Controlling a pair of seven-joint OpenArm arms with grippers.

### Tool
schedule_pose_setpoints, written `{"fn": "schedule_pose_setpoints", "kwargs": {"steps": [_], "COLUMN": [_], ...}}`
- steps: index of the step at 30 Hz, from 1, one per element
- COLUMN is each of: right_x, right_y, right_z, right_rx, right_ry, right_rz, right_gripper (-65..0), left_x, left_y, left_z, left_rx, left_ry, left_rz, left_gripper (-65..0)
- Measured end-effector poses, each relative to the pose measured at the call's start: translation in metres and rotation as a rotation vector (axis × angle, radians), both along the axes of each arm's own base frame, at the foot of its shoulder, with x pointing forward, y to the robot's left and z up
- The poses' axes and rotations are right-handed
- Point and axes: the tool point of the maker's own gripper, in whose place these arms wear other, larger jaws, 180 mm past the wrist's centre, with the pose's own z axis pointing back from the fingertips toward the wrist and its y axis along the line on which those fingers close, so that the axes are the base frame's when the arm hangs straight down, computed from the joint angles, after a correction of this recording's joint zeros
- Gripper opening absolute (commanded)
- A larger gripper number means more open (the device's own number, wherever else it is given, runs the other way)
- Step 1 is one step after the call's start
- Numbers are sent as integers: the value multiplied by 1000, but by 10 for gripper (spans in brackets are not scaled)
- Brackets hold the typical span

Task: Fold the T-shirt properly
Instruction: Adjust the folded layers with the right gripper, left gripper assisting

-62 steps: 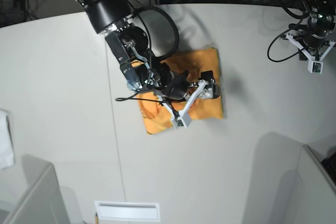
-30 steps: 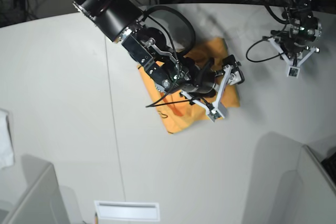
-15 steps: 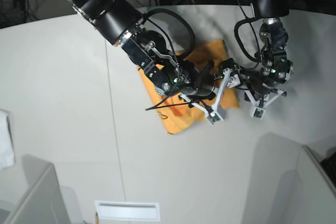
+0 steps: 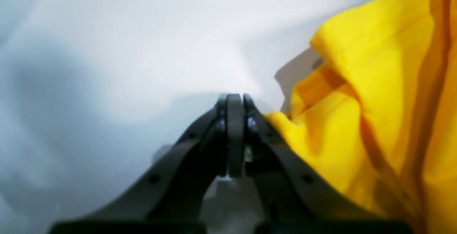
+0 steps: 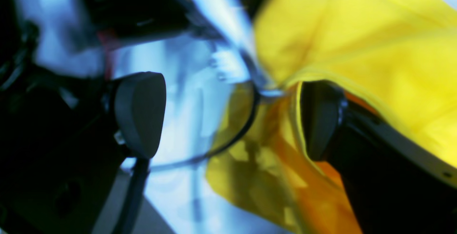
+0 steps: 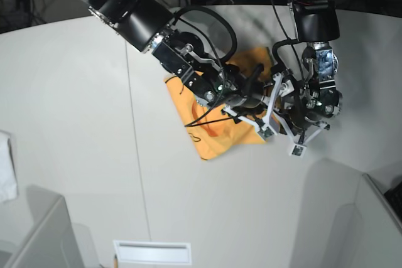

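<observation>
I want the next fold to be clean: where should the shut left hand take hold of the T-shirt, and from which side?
Probably the raised, layered edge of the T-shirt right beside the left hand. Open first, then come in sideways from the bare table, since that edge stands off the surface.

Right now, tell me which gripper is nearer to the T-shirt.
Right. The right gripper is open with cloth of the T-shirt between its fingers. The left gripper is shut, its tip just beside the shirt's edge, holding no cloth.

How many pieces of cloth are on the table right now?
2: the T-shirt at centre under both grippers, and a white cloth at the left edge. Others may be hidden.
</observation>
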Motion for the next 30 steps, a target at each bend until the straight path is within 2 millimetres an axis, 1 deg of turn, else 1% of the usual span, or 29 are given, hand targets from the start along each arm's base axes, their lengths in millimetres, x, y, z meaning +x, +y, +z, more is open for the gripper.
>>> {"fn": "schedule_pose_setpoints", "kwargs": {"steps": [3,5,6,7,8,9,11,13,14,15,16,17,18,19,20,22,23,25,26,28,30], "right_x": [-3,-4,-6,-5,-7,-7,-1,9,16,24,29,33,37,42,49,66,73,81,81,72,65], "right_y": [2,3,4,7,15,19,18,6,-3,-14,-25,-35,-42,-47,-52,-76,-89,-110,-115,-111,-104], "right_z": [-1,8,17,31,51,63,70,67,63,57,51,45,42,43,46,49,49,40,35,31,28], "right_rx": [-5,10,23,51,115,129,152,126,105,77,46,28,24,38,60,67,65,26,12,6,21], "right_ry": [-8,-26,-49,-89,-113,-135,-130,-130,-133,-140,-146,-131,-110,-93,-85,-92,-100,-90,-68,-14,16], "right_rz": [8,19,39,48,73,82,53,13,-15,-52,-78,-108,-136,-165,-200,-278,-314,-371,-379,-356,-348], "right_gripper": [-126,-126,-126,-126,-126,-128,-128,-147,-179,-231,-299,-390,-500,-603,-650,-650,-650,-650,-650,-650,-650], "left_x": [-1,-3,-5,-6,-6,-7,-13,-30,-42,-52,-61,-69,-75,-78,-80,-88,-93,-104,-107,-106,-100], "left_y": [1,8,11,14,17,21,38,70,87,104,122,135,143,147,147,145,146,146,145,142,128], "left_z": [1,1,1,2,2,2,5,12,15,18,22,28,34,39,44,47,45,38,35,35,33], "left_rx": [-2,9,10,7,10,14,-18,-49,-38,-26,-10,-11,-13,-20,-31,-39,-32,-24,-25,-30,-49], "left_ry": [-4,-1,4,2,0,5,1,-9,5,14,10,-4,-17,-32,-50,-63,-52,-21,-10,-13,-23], "left_rz": [5,0,-9,-7,-4,-1,54,139,158,187,217,242,256,267,272,270,270,270,268,269,252], "left_gripper": [-650,-650,-650,-650,-650,-650,-650,-650,-650,-650,-650,-650,-650,-650,-650,-650,-650,-650,-650,-650,-650]}}
